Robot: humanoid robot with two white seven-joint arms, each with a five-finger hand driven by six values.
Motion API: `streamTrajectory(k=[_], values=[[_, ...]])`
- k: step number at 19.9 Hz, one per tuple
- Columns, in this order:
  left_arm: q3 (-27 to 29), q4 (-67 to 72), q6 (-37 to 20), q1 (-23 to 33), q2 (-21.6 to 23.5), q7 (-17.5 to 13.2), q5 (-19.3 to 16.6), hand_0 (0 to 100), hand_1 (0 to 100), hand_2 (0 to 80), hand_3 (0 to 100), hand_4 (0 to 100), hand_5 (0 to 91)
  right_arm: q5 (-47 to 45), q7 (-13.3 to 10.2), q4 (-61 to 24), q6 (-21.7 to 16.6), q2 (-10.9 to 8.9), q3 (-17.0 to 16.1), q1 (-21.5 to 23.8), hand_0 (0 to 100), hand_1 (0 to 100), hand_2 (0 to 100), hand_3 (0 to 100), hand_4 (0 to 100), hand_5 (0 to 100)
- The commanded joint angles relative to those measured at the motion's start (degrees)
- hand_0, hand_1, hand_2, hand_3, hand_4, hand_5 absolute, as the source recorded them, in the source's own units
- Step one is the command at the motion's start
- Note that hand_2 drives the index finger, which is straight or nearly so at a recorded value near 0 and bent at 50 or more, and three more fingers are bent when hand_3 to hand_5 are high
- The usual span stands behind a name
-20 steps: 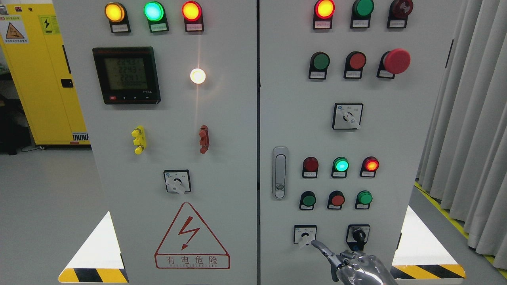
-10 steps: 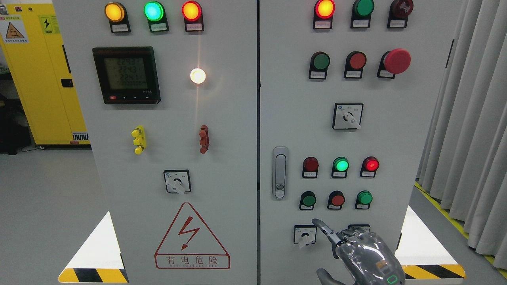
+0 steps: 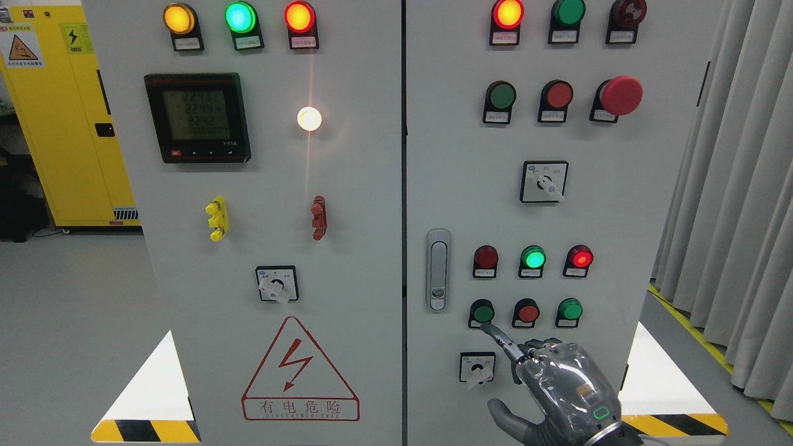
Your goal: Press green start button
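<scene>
- The right hand [image 3: 557, 387] comes up from the bottom edge of the right cabinet door [image 3: 619, 217]. Its arm enters at the lower right.
- Fingers: the index finger [image 3: 502, 339] is stretched out straight, pointing up and to the left. The other fingers are curled in against the palm. The thumb [image 3: 505, 418] sticks out low on the left side of the hand. The fingers hold nothing.
- The fingertip sits at the lower edge of the green button [image 3: 482, 313]. It looks to be touching the button; whether the button is pushed in cannot be told.
- The green button is the leftmost in a row of three in the lower half of the right door. A red button [image 3: 527, 312] is just beside it, and a second green button [image 3: 569, 309] ends the row toward the right edge.
- Directly above this row are three round lamps: a dark red lamp [image 3: 486, 257], a lit green lamp [image 3: 533, 257] and a lit red lamp [image 3: 580, 257].
- Below the green button, a rotary switch [image 3: 476, 368] sits near the bottom edge of the door, just left of the hand. The hand covers the panel to the right of this switch.
- A door latch [image 3: 438, 270] stands upright near the left edge of the right door, to the left of the lamps.
- The left door [image 3: 359, 248] carries a meter display [image 3: 197, 118] in its upper half and a red warning triangle [image 3: 300, 370] near its bottom edge.
- The left hand is not in sight.
</scene>
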Motion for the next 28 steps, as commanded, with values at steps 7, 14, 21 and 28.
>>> streamTrajectory(k=[7,14,21,28], values=[[0.0,-1.5,0.0,-1.6,0.0,0.0,0.0,12,56,0.0,0,0,0.0,-0.1,0.5,6.1,1.8,-0.04,-0.2,-2.3,45,63,0,70,69,60],[0.0,-1.5,0.0,-1.6,0.0,0.0,0.0,12,56,0.0,0,0,0.0,-0.7,1.2,6.1,3.4,-0.04,-0.3,-3.8,46,63,0,70,69,60],[0.0,-1.5,0.0,-1.6,0.0,0.0,0.0,12,56,0.0,0,0,0.0,-1.0,1.1,3.6,3.3,0.14,-0.7,-2.6,47,62,0,70,69,60],[0.0,-1.5,0.0,-1.6,0.0,0.0,0.0,12,56,0.0,0,0,0.0,-10.9,0.3,-0.9,3.4,0.66,-1.1,2.8,50,61,0,69,66,55]])
